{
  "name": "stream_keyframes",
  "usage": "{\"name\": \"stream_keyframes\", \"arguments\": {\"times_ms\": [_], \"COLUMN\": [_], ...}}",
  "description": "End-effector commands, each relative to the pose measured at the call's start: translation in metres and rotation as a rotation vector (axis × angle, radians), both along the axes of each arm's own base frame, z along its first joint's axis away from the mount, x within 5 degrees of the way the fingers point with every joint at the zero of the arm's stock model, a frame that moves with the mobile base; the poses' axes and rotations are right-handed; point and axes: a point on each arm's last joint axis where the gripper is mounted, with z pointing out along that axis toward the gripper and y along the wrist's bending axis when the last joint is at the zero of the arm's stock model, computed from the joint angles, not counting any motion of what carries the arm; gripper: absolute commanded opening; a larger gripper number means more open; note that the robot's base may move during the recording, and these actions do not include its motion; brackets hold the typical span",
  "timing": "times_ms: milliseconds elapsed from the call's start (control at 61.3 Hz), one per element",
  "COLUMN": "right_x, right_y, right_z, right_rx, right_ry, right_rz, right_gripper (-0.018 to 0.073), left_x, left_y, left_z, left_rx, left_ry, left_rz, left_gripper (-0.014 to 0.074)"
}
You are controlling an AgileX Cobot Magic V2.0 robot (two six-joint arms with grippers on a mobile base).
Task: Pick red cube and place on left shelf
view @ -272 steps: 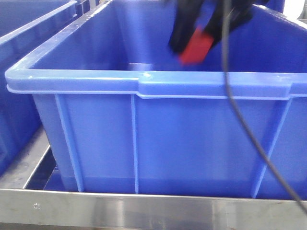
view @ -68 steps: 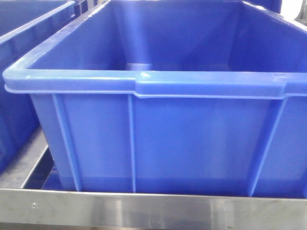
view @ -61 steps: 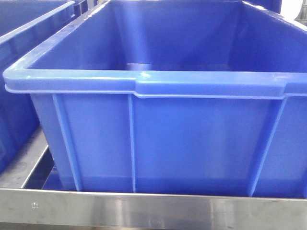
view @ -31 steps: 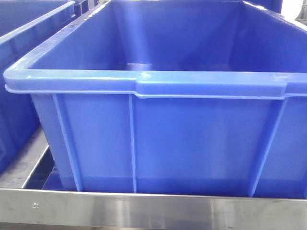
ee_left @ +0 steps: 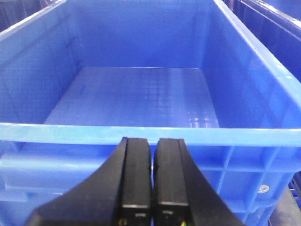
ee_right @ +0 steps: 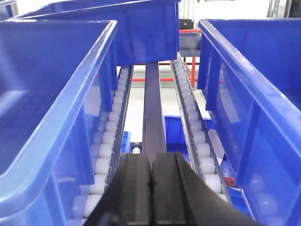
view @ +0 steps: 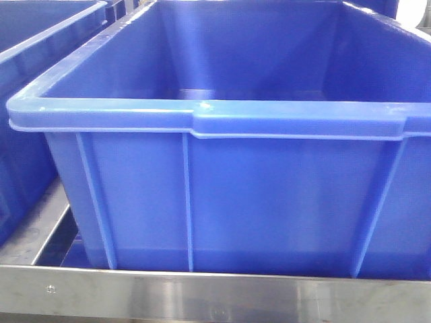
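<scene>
The black gripper, the red cube held in it and the dangling black cable, seen earlier above the right part of the blue crate [view: 202, 195], have been withdrawn from the front view; the crate's interior is now unobstructed.

So the left wrist view is pretty much all blue crate [ee_left: 254, 94]. It's a big, deep plastic one and you look at a slant into it over its near rim. The floor inside has a faint grid pattern with a bit of glare toward the crate's right side, and nothing is lying on it. Square ribbing shows on the outer wall under the near rim, lower right. The left gripper [ee_left: 153, 181] sits just in front of that near rim, outside the crate, black fingers [ee_left: 136, 179] pressed together with nothing between them. Another crate [ee_left: 277, 14] sits beyond the right wall, close alongside.
</scene>
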Motion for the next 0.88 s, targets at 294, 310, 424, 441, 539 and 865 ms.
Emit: {"name": "stream_keyframes", "arguments": {"times_ms": [294,310,424,441,539,865], "right_x": [-0.0037,-0.0037,-0.0037,-0.0037,-0.0037,-0.0037], "right_y": [-0.0007,-0.0007,-0.0007,-0.0007,-0.0007,-0.0007], "right_z": [0.0149,0.0149,0.0149,0.0149,0.0149,0.0149], "right_rx": [-0.021,-0.021,-0.021,-0.021,-0.021,-0.021], "right_ry": [-0.131,-0.131,-0.131,-0.131,-0.131,-0.131], "right_rz": [-0.015,-0.015,-0.015,-0.015,-0.015,-0.015], "right_gripper": [0.0067,0.0067,0.0067,0.0067,0.0067,0.0067], "left_x": [-0.0001,-0.0001,-0.0001,-0.0001,-0.0001,-0.0001], "left_y": [-0.0004,-0.0004,-0.0004,-0.0004,-0.0004,-0.0004], "left_z": [0.001,0.001,0.001,0.001,0.001,0.001], "left_rx": [-0.009,-0.009,-0.009,-0.009,-0.009,-0.009], "left_ry": [-0.079,-0.079,-0.079,-0.079,-0.079,-0.079], "left_rz": [-0.007,-0.007,-0.007,-0.007,-0.007,-0.007], "left_gripper": [0.0102,0.0102,0.0102,0.0102,0.0102,0.0102]}}
